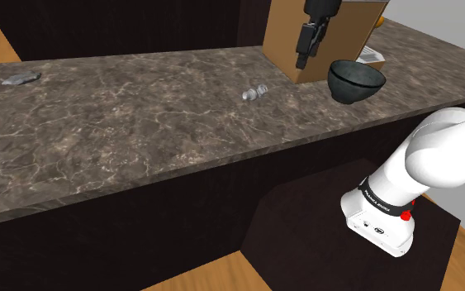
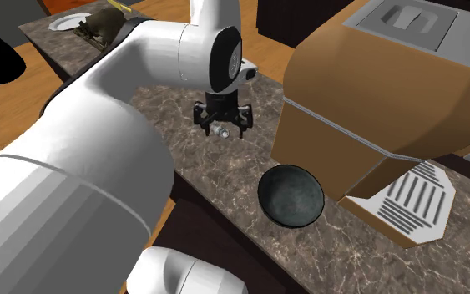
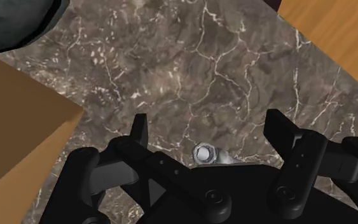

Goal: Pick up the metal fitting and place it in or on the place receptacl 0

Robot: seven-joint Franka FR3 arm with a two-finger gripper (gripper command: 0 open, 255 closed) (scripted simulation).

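The small silvery metal fitting point(image 3: 204, 153), a short piece with what looks like a hexagonal end, lies on the countertop below the all-black two-finger gripper point(image 3: 207, 121). In the wrist view it sits between the two black fingers point(image 3: 139, 130), close to the palm and about midway across the gap. Neither finger touches it. The jaws stand wide apart and hold nothing.

In the second exterior view the gripper point(image 2: 221, 127) points down, with the fitting point(image 2: 220, 132) showing pale between its tips. In the shoulder view the gripper point(image 1: 303, 59) hangs above the surface and the fitting point(image 1: 255, 93) rests free on the stone.

The dark brown marbled stone countertop point(image 3: 190, 57) spreads out under the tool. Off to one side of the gripper, well apart from the fitting, sits a dark grey round bowl point(image 2: 291, 199) – upright, its hollow facing up; its rim also shows at the edge of the wrist view point(image 3: 9, 25). Just beside the bowl, and close alongside the gripper, rises a large tan box-shaped appliance point(image 2: 366, 92) with a pale slatted tray at its foot.

The white robot arm point(image 2: 99, 167) runs back from the gripper toward the near edge of the counter. Far along the counter on the gripper's other side, away from the bowl, lies a small grey object point(image 1: 20, 78) too small to make out. Beyond the counter's edge, a light wooden floor point(image 3: 336, 38) shows.
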